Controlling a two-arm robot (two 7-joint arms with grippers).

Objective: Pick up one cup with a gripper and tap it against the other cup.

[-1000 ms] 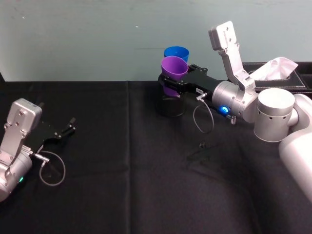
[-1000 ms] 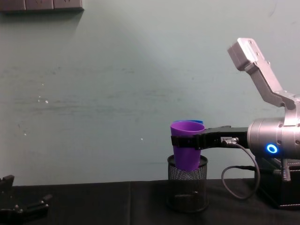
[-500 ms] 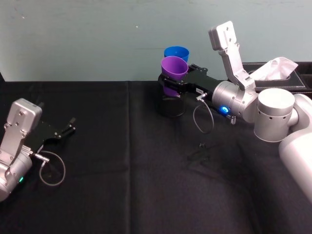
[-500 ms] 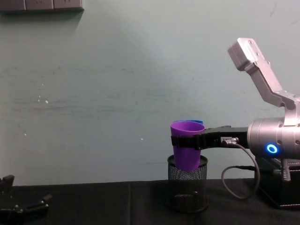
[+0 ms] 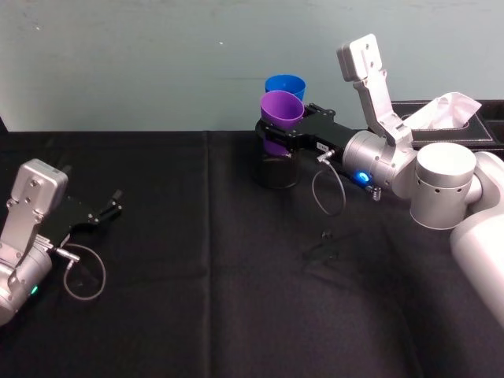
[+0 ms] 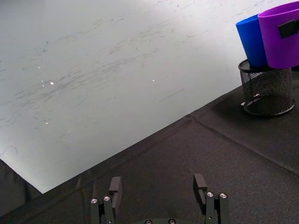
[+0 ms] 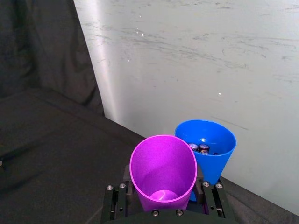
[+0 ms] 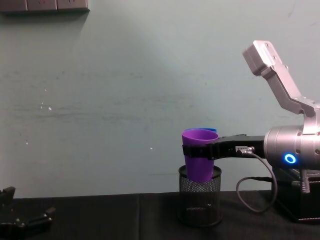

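Purple plastic sits clamped in the right gripper [image 5: 275, 132] in the head view: the jaws are closed round the purple cup [image 5: 282, 109] below its rim. They hold it over the mesh holder [image 5: 276, 175], with the blue cup [image 5: 285, 83] just behind it, towards the wall [image 5: 157, 63]. The left gripper [image 5: 109, 208] lies parked, well apart on the black table [image 5: 197, 307]. The table has free room forward and to the left; a box [image 5: 480, 130] stands to the right.

Left wrist view: the left gripper's fingers are spread and hold nothing. Both cups seem to rise from the holder, side by side.

Right wrist view: the two rims are touching or nearly so — I cannot tell which. Small dark things lie in the blue cup.

Chest view: the purple cup's base reaches below the holder's rim. That is the hazard, I judge — a sideways tap could catch the mesh and drag or tip the holder. Too hard a knock could shove the blue cup towards the wall or spill what it holds. A small, gentle move looks safest.
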